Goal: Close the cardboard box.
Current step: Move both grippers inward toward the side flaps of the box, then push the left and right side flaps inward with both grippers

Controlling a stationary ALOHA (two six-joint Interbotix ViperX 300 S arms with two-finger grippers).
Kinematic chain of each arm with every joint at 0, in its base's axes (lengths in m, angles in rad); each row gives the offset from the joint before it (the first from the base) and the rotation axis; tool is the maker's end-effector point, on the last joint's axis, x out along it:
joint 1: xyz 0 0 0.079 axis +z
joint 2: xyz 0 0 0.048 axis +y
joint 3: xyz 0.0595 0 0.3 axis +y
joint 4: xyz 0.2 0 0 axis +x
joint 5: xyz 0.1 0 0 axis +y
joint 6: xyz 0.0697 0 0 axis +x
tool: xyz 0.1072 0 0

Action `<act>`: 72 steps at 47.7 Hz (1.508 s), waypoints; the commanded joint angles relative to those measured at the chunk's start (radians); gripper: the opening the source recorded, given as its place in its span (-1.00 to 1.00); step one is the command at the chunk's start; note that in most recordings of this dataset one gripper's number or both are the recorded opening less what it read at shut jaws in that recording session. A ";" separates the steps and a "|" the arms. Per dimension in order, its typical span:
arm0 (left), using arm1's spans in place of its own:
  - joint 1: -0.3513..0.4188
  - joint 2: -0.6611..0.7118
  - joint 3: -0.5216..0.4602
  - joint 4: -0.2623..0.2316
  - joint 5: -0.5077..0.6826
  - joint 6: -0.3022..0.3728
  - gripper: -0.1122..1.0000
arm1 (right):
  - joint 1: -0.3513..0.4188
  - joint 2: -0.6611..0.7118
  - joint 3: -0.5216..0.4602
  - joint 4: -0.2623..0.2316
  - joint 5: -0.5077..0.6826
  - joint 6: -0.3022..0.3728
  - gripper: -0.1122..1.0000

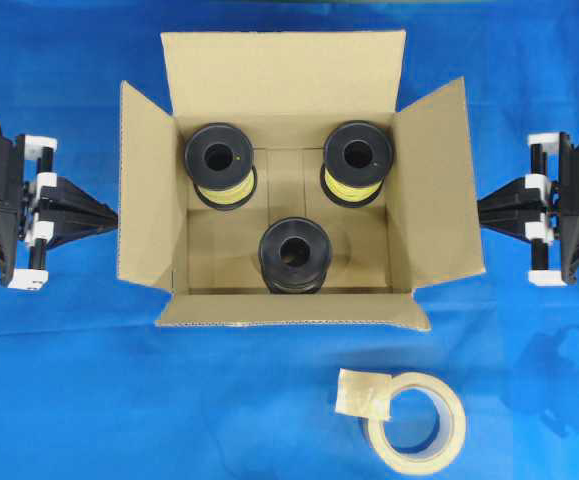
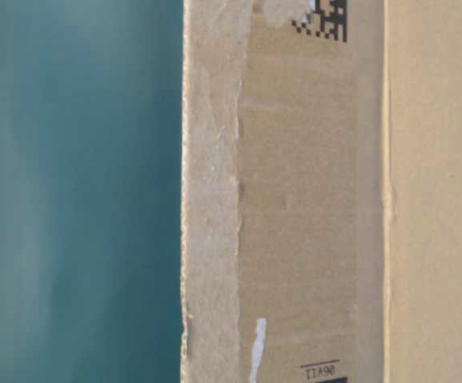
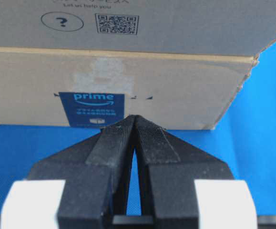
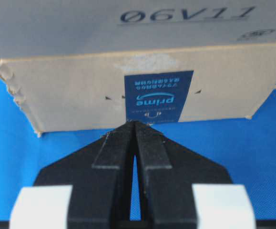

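Mostly the cardboard box (image 2: 318,199) fills the table-level view, edges cut off.

Cardboard box (image 2: 310,199) fills right half, close up; torn tape strip down left edge, black code top, printed code bottom; blurred teal backdrop left.

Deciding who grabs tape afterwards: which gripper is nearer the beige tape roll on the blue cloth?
Right. The right gripper sits by the box's right flap, up and right of the beige tape roll; the left gripper is across the box.
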 commanded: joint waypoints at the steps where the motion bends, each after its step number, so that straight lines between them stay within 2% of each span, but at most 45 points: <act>1: -0.002 0.011 -0.018 -0.002 -0.043 -0.002 -0.80 | -0.002 0.012 -0.025 0.005 -0.034 0.002 -0.80; 8: -0.002 0.043 -0.046 -0.002 -0.101 0.000 -0.80 | -0.003 0.049 -0.075 0.006 -0.064 -0.002 -0.80; 17: 0.005 0.143 -0.132 -0.002 -0.149 0.009 -0.80 | -0.003 0.132 -0.169 -0.008 -0.089 -0.015 -0.80; 33: 0.031 0.282 -0.262 -0.002 -0.181 0.021 -0.80 | -0.003 0.311 -0.310 -0.014 -0.169 -0.015 -0.80; 48: 0.084 0.387 -0.367 -0.002 -0.187 0.023 -0.80 | -0.002 0.462 -0.448 -0.014 -0.175 -0.028 -0.80; 56: 0.086 0.420 -0.394 0.000 -0.183 0.023 -0.80 | -0.002 0.477 -0.468 -0.014 -0.175 -0.035 -0.80; 72: 0.086 0.482 -0.388 -0.002 -0.187 0.018 -0.80 | -0.002 0.512 -0.448 -0.005 -0.175 -0.021 -0.80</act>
